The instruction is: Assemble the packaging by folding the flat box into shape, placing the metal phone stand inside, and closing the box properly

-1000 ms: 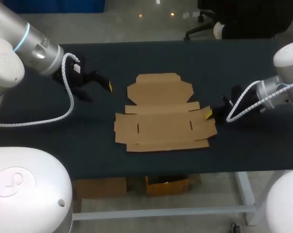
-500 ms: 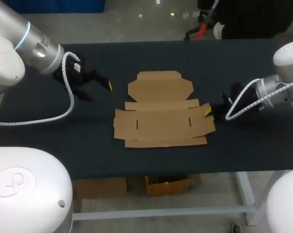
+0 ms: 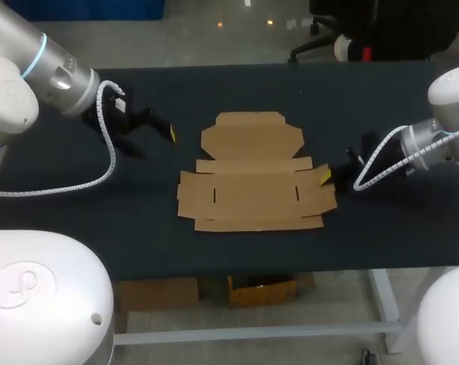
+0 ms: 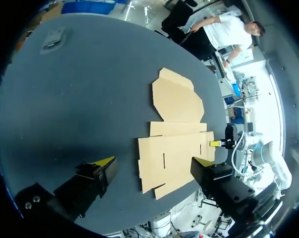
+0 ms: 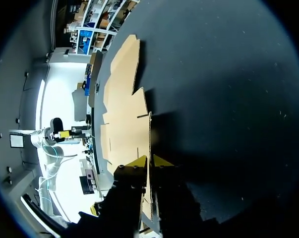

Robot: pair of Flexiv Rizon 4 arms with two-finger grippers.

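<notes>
1. The flat box (image 3: pixel 252 182) is lying unfolded in the middle of the desk (image 3: pixel 366 99), with its lid panel pointing toward the far edge.
2. The right gripper (image 3: pixel 326 178) is sitting at the box's right end. In the right wrist view its yellow tips are pressing in from both sides on the thin edge of the right end flap (image 5: pixel 149 131), pinching it. That flap is standing tilted up off the desk.
3. The left gripper (image 3: pixel 167 131) is hanging above bare desk, near the lid panel's left corner and apart from the cardboard. Its fingers are spread wide and gripping nothing.
4. Bare desk is showing on every side of the box: a wide band beyond the lid to the far edge, a narrower band along the near edge, and open stretches to the left and right.
5. In the left wrist view, a small grey object (image 4: pixel 52 39), too indistinct to identify, is lying near a far desk edge, well apart from the box.
</notes>
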